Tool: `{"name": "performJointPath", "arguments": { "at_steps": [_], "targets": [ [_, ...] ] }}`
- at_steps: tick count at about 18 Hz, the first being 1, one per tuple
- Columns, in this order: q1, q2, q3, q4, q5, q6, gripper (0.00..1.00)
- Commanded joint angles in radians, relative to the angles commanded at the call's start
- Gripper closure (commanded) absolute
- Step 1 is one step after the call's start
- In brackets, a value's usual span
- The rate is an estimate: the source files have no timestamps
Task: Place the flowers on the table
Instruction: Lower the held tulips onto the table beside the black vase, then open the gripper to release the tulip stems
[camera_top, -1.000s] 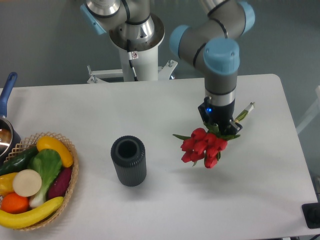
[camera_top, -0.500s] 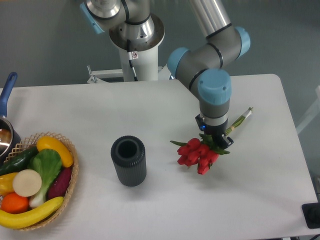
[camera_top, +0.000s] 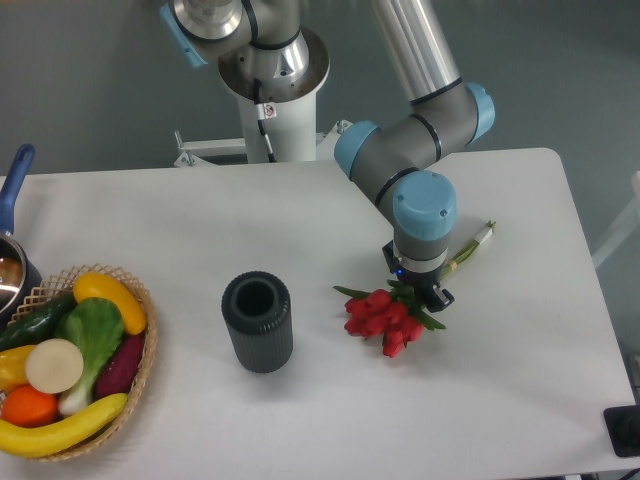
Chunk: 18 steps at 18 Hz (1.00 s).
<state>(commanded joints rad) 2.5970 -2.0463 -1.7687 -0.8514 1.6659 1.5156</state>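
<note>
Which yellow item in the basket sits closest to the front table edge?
The banana, lying along the basket's front rim below the orange. Another yellow piece is at the basket's back, above the green leafy vegetable.

No lettering, brand name, number or sign can be read anywhere in this view. A small sticker (camera_top: 268, 112) on the white robot pedestal (camera_top: 272, 120) carries a red mark, but it is too small to make out. The arm's grey and blue housings, the dark vase (camera_top: 258, 322) and the worktop (camera_top: 200, 220) bear no legible markings.
</note>
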Motion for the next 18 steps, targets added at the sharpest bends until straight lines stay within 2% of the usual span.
{"name": "performJointPath", "arguments": {
  "at_steps": [1, 2, 6, 10, 13, 15, 18],
  "targets": [
    [0.0, 0.003, 0.002, 0.0, -0.002, 0.009, 0.04],
    [0.0, 0.006, 0.003, 0.002, -0.003, 0.005, 0.01],
    [0.008, 0.044, 0.017, 0.009, -0.014, 0.0, 0.0],
    [0.064, 0.142, 0.041, 0.012, -0.125, -0.003, 0.0],
    [0.139, 0.25, 0.046, -0.009, -0.222, 0.008, 0.0],
    [0.175, 0.299, 0.07, -0.082, -0.277, 0.011, 0.0],
    [0.234, 0.342, 0.141, -0.265, -0.302, 0.105, 0.0]
  ]
}}
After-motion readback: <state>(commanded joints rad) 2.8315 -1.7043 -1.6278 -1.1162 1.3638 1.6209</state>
